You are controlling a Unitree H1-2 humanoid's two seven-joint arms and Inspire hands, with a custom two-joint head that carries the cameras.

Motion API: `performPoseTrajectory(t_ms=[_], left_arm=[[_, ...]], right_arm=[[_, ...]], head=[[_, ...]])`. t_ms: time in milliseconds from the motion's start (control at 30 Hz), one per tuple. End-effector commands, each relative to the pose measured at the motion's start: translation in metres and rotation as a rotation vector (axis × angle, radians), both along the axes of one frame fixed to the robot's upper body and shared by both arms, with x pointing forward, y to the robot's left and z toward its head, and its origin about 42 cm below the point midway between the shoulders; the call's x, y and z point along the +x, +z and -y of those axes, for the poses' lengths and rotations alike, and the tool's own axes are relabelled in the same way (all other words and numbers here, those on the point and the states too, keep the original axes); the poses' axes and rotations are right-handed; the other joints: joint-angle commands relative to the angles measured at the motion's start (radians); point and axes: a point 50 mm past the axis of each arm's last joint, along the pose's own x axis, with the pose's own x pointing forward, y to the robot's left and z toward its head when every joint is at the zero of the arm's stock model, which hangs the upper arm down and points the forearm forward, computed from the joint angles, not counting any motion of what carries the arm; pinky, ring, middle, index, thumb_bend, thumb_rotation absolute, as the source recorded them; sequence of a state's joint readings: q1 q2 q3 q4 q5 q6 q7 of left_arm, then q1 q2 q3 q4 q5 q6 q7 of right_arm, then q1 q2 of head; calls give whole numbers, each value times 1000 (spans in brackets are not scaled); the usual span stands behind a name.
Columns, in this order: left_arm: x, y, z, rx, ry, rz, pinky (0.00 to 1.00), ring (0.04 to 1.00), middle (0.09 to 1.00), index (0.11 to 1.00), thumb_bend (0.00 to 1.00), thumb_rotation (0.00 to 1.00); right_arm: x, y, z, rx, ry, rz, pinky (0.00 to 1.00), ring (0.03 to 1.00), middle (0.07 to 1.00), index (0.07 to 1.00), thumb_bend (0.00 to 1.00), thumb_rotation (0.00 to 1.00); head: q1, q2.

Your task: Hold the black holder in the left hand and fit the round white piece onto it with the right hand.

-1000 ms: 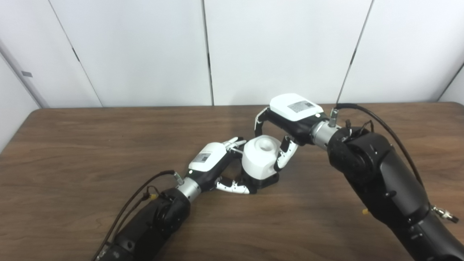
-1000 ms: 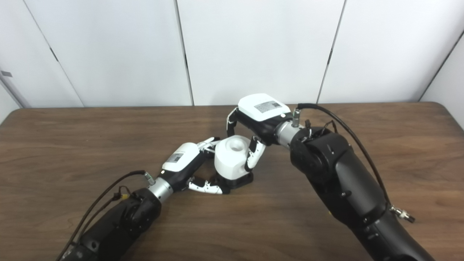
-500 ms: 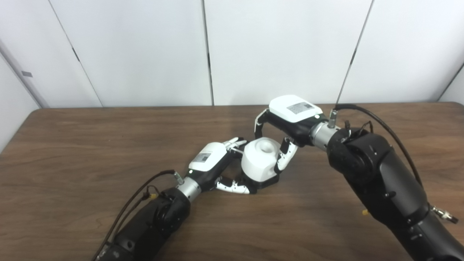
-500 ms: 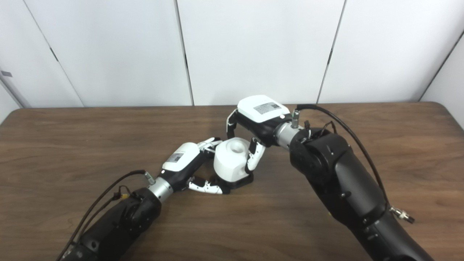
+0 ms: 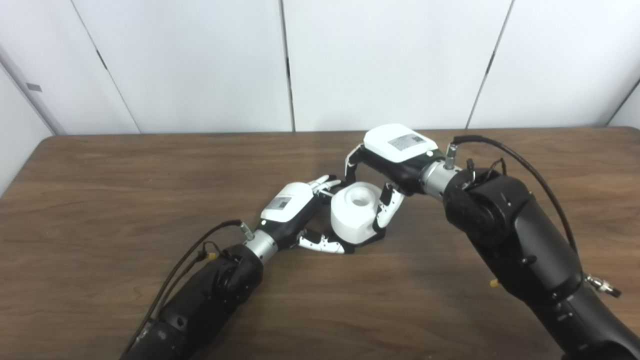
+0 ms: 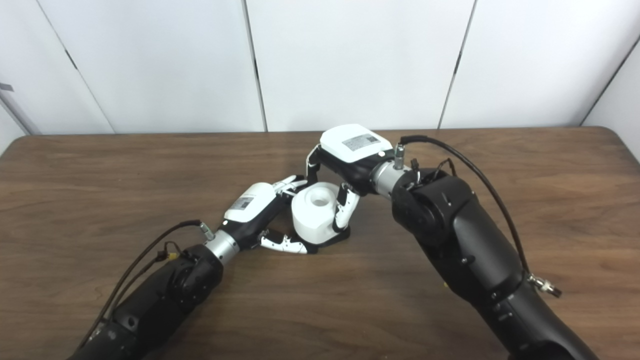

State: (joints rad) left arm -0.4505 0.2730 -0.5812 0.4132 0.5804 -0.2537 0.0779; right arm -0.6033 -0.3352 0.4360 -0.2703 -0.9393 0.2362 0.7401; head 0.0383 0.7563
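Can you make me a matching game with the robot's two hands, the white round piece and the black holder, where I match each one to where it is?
Things:
1. left hand
2. right hand
3. white piece
4. black holder

Places:
A. sitting on top of the holder
B. underneath the white piece, on the table
C. curled around the holder from the left side
D. reaching over the white piece from the right, fingers on its sides

Pairs: 1-C, 2-D, 3-A, 4-B
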Motion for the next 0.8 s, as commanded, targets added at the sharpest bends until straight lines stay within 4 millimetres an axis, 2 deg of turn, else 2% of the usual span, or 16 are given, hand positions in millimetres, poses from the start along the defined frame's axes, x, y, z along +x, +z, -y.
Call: performPoseTrajectory(t_ms=[0,667,700,733,767], left_arm=[[-20,-30,11,118,-78,-111,928,971,906,485,521,80],[-21,-29,8,127,-76,-115,920,968,910,485,521,80],[-21,-29,8,128,-76,-115,921,969,911,485,521,80],[-21,-29,8,128,-75,-114,921,968,909,485,521,80],[-21,-29,8,127,-75,-113,920,967,908,485,521,80]], right_arm=[[-3,13,-5,-19,43,49,772,804,734,477,523,136],[1,6,-1,-69,4,-9,804,824,767,491,521,155],[1,7,-1,-74,1,-24,810,831,780,600,691,250],[1,8,0,-74,0,-34,819,840,799,714,815,326],[0,10,0,-74,1,-39,818,842,806,772,872,357]], head=[[0,0],[-4,0],[-4,-1],[-3,0],[-3,0]])
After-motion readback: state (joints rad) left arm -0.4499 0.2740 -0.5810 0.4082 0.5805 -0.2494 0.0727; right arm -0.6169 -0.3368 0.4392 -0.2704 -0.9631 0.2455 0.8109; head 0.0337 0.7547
